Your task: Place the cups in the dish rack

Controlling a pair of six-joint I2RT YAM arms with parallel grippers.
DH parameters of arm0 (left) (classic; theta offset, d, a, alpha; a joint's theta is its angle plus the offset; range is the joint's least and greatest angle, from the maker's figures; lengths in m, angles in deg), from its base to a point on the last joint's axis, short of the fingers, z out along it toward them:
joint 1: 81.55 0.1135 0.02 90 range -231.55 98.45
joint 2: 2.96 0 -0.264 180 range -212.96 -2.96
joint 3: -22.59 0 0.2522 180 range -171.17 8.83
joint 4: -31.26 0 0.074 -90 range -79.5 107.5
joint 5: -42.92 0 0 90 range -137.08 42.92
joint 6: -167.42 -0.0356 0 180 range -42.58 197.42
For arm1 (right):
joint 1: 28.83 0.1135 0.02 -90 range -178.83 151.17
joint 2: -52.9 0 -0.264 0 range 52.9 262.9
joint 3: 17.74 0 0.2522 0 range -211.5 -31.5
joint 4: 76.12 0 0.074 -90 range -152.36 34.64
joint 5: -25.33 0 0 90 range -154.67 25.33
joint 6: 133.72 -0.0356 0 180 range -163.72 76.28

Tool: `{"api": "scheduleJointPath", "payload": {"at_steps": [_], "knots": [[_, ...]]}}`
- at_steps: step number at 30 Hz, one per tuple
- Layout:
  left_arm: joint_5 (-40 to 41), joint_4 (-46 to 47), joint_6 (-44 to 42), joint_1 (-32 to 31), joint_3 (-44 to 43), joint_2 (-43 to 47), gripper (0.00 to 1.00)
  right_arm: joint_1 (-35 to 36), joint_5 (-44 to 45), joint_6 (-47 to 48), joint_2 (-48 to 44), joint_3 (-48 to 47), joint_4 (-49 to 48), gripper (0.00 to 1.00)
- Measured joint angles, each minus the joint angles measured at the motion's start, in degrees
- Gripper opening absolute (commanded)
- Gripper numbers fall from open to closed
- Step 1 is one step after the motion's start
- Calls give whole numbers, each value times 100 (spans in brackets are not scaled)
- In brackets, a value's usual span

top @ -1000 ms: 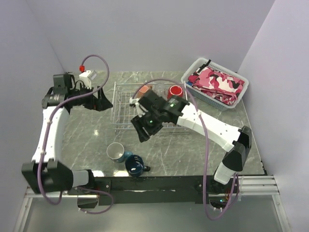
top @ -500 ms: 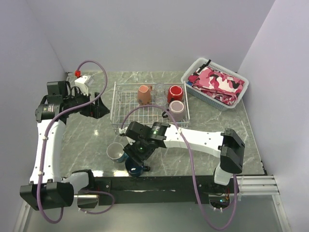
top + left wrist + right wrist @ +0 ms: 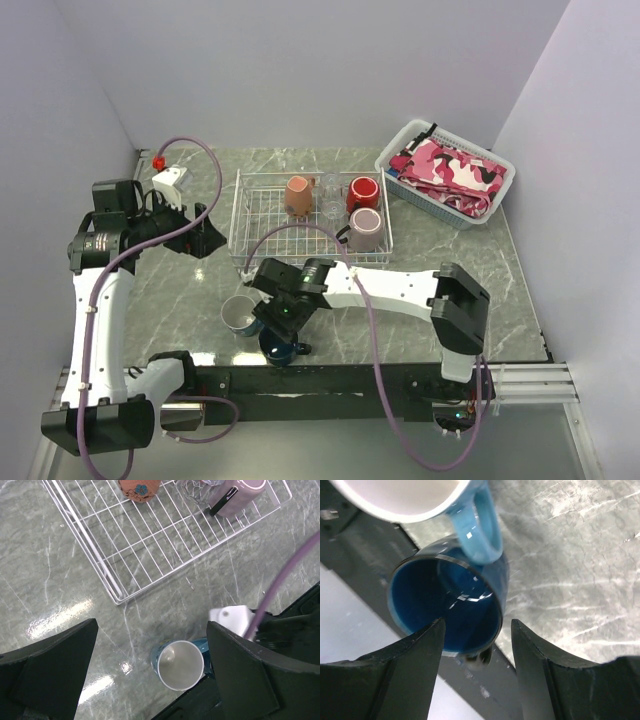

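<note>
The dark navy mug [image 3: 447, 605] stands mouth-up at the near edge of the surface, against the teal-blue mug [image 3: 485, 530]'s handle. The right hand [image 3: 476, 630] hangs over it, fingers spread either side of the rim without gripping, seemingly lined up to take it. The dish rack [image 3: 262, 225] behind holds four cups, three along its far side, and the left hand [image 3: 151, 630], wide and empty, hovers beside it, clear of the work.

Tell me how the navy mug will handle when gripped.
The navy mug looks glossy: likely rigid, but slippery in the right pincer. It stands upright, so rolling seems unlikely. The teal mug crowds it, so lifting may nudge that.
</note>
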Motion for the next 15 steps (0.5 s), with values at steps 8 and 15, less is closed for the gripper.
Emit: {"api": "scheduleJointPath", "payload": {"at_steps": [8, 15], "knots": [[0, -72, 2, 0, 0, 4, 96, 0, 125, 210, 396, 236, -254, 35], [0, -105, 68, 0, -2, 4, 96, -26, 111, 234, 385, 463, -505, 0]]}}
